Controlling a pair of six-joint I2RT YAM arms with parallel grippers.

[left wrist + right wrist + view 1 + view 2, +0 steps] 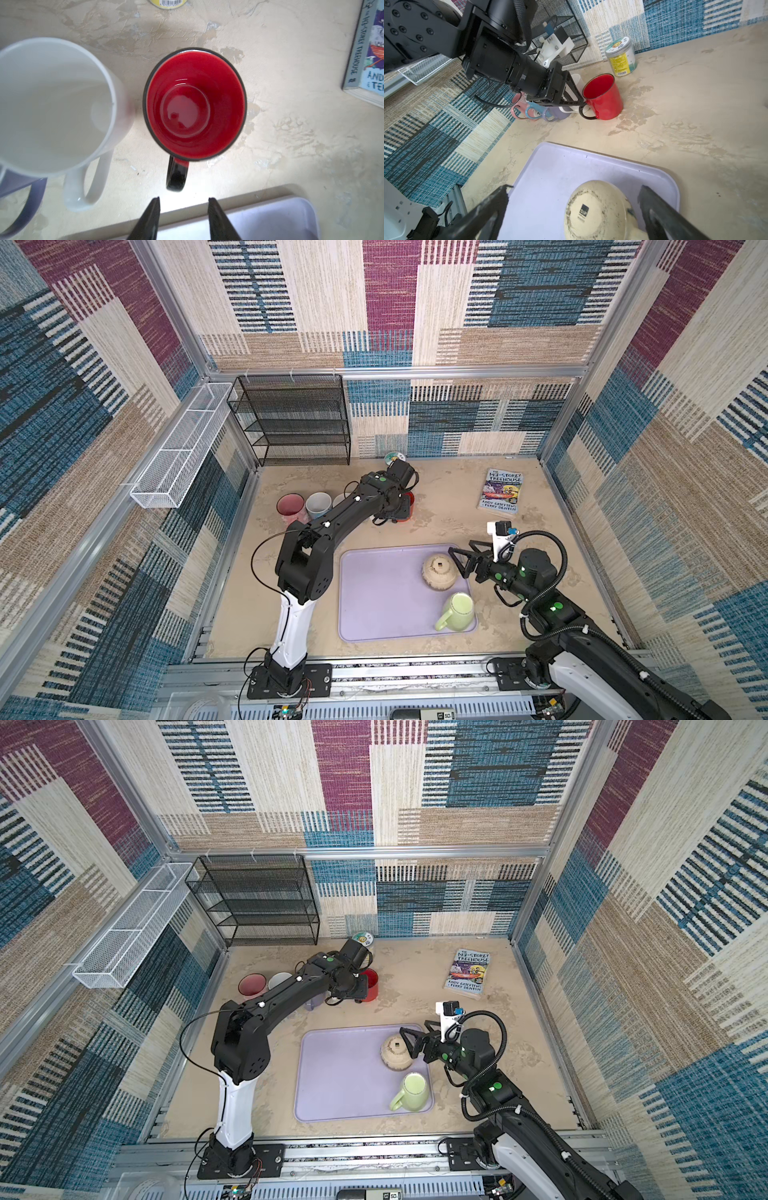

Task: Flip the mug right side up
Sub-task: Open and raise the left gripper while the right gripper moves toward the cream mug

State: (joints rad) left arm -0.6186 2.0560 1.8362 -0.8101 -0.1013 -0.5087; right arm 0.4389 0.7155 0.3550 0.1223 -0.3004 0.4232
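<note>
Both arms are mostly matte black with green dots (379, 478) on the joints: the left arm (307, 560), lower centre-left in both top views, has a glossy white link (291, 626) above its bolted black base plate (291, 681), and the right arm (582, 639) fills the lower right. A ribbed black hose (544, 533) loops beside a white camera bracket (498, 531) on the right arm, and a thin black cable (252, 560) arcs off the left. The fingers (571, 89) are black open-lattice wedges, and the round black housing (411, 25) at upper left of the right wrist view is studded with dark screws.
</note>
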